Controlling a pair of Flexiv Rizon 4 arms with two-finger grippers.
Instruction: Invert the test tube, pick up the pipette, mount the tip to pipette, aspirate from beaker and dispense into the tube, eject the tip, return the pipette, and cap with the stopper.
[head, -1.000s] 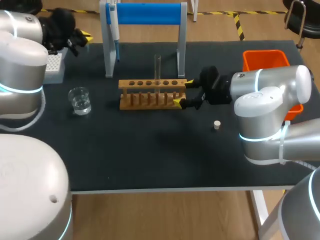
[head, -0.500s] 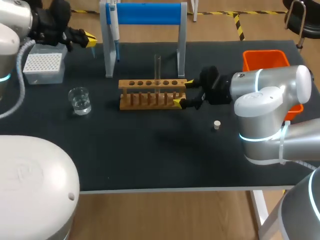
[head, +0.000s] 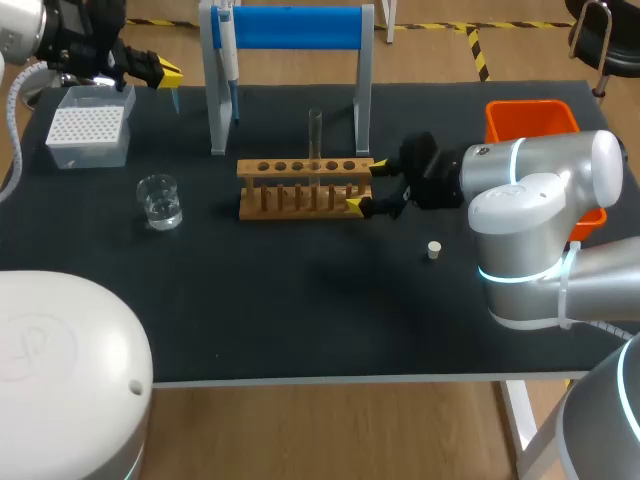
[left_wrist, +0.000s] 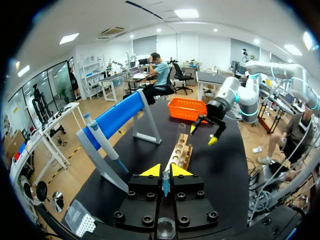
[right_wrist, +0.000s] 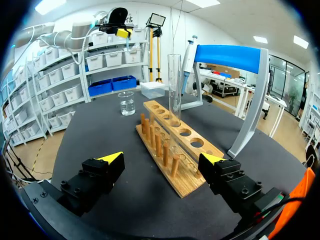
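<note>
My left gripper (head: 166, 72) hangs over the table's left side, high up, to the right of the white tip box (head: 88, 134) and about over the beaker. It is shut on a thin blue pipette tip (left_wrist: 164, 183) that points down between its fingers. The pipette (head: 228, 52) hangs on the blue stand (head: 296, 28). A clear test tube (head: 315, 135) stands upright, mouth up, in the wooden rack (head: 305, 187). My right gripper (head: 366, 186) is open at the rack's right end, one finger on each side of it (right_wrist: 162, 159). The beaker (head: 160, 200) of water sits left of the rack. The stopper (head: 433, 250) lies in front of my right gripper.
An orange bin (head: 530, 120) stands at the back right, partly behind my right arm. The stand's grey legs (head: 364, 110) rise just behind the rack.
My left arm has swung up and back off the tip box, which now shows whole; its gripper stays over the table's left side. The right arm has not moved.
</note>
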